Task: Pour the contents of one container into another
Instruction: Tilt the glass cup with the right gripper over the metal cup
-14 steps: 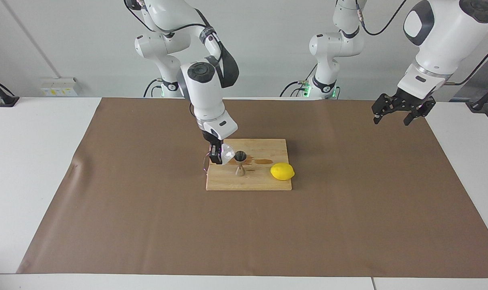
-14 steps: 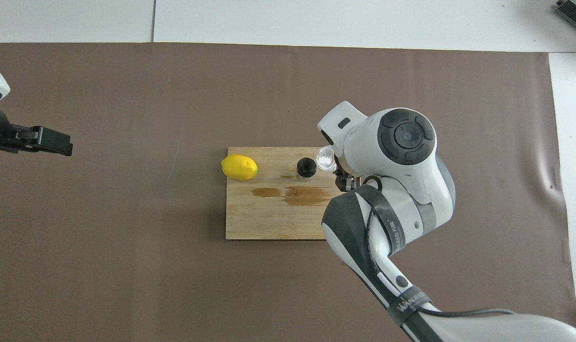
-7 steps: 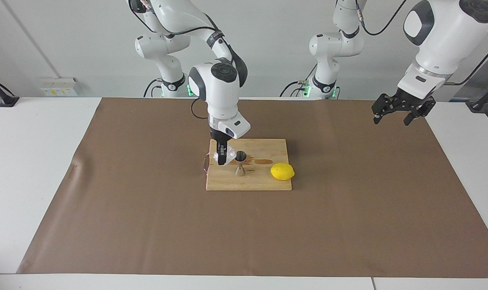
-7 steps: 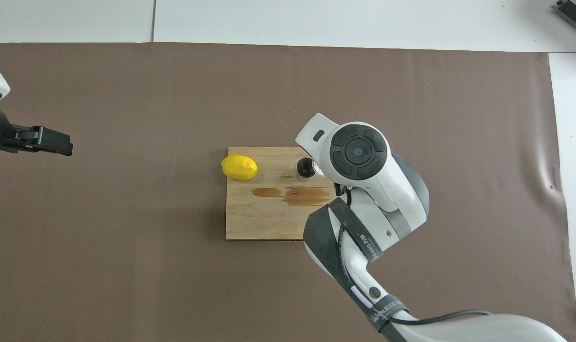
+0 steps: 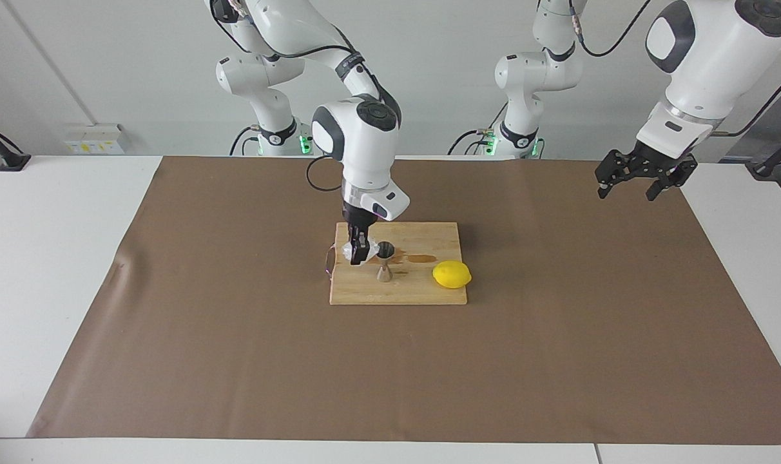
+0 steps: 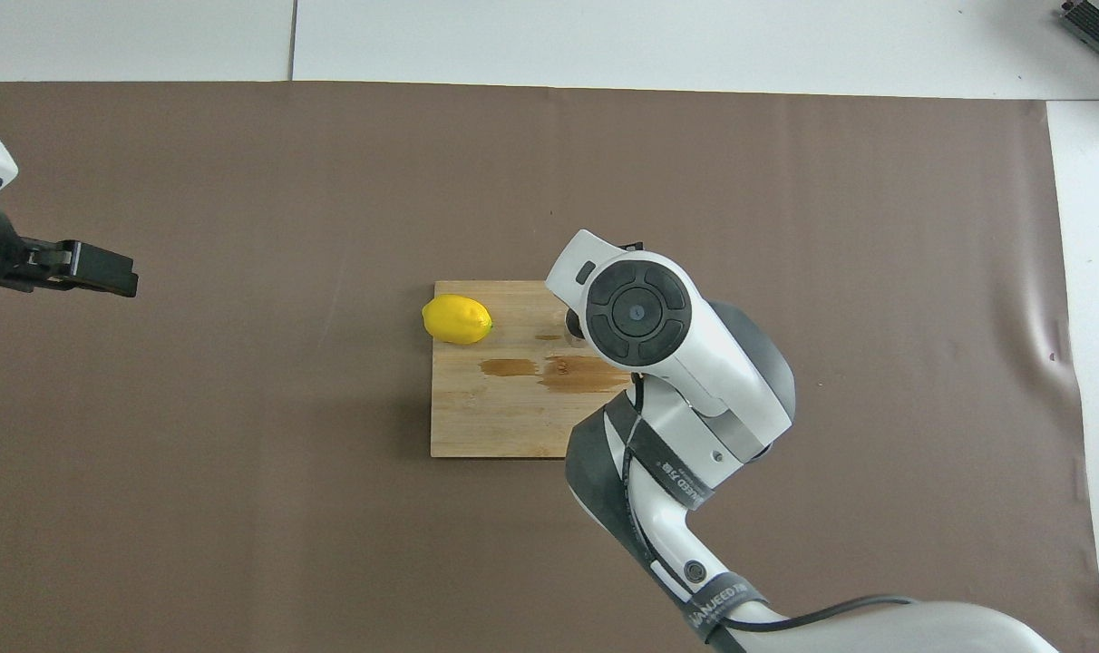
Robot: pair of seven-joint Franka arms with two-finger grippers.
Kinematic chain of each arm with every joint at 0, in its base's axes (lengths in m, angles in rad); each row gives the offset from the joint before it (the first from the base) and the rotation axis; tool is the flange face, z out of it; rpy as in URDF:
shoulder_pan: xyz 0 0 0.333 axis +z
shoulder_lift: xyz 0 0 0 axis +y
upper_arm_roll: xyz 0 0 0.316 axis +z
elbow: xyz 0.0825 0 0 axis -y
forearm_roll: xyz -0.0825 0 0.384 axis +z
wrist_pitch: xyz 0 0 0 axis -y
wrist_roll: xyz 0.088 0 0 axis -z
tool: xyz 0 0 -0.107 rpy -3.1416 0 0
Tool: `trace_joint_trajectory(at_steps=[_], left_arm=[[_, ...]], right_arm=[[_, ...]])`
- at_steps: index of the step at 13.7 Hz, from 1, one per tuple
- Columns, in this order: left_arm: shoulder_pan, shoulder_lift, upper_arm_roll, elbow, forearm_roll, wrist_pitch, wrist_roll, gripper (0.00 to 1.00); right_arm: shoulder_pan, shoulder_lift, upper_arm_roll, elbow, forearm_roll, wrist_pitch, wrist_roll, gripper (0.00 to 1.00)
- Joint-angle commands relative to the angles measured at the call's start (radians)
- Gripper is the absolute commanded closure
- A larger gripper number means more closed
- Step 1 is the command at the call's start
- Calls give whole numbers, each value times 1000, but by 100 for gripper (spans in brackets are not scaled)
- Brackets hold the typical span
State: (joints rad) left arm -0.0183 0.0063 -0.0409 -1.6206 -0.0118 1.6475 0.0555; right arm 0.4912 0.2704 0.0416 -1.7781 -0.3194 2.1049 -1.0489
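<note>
In the facing view, the right arm reaches down from the robots' end onto the pale wooden cutting board (image 5: 423, 287), which lies on the brown paper sheet (image 5: 236, 335) covering the white bench (image 5: 49, 258). The right tool (image 5: 357, 252) is closed around the small translucent whitish cup with a frosty wall (image 5: 351, 251), holding it low over the board's edge toward the right arm's end. The cup sits just beside the small shiny steel hourglass-shaped jigger (image 5: 384, 261); whether the two touch cannot be told. The jigger stands upright on the board, its dark open mouth facing up. A brown wet stain (image 5: 421, 258) marks the wood next to the jigger, slightly nearer to the robots. A yellow lemon (image 5: 452, 274) rests on the board at its edge toward the left arm's end, well apart from the jigger. The left tool (image 5: 630, 185) hangs in the air over the paper at the left arm's end of the bench, its black fingers spread open and holding nothing; that arm waits.

In the overhead view, the right arm's white wrist covers the cup and nearly all of the jigger (image 6: 571, 328), of which only a sliver shows. The lemon (image 6: 457, 319) lies at the board's (image 6: 495, 417) corner farther from the robots. The stain (image 6: 568, 370) spreads across the middle of the wood. The left tool (image 6: 87, 269) shows at the picture's edge over bare paper (image 6: 241, 499)
</note>
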Motion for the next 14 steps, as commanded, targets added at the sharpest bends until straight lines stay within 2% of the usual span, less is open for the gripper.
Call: trace_joint_trajectory(at_steps=[1, 14], left_arm=[[4, -28, 6, -33, -7, 23, 3, 0], [35, -22, 7, -31, 1, 11, 9, 0]], right_arm=[[-10, 16, 32, 35, -50, -26, 20, 100], [27, 16, 32, 31, -202, -13, 20, 100]])
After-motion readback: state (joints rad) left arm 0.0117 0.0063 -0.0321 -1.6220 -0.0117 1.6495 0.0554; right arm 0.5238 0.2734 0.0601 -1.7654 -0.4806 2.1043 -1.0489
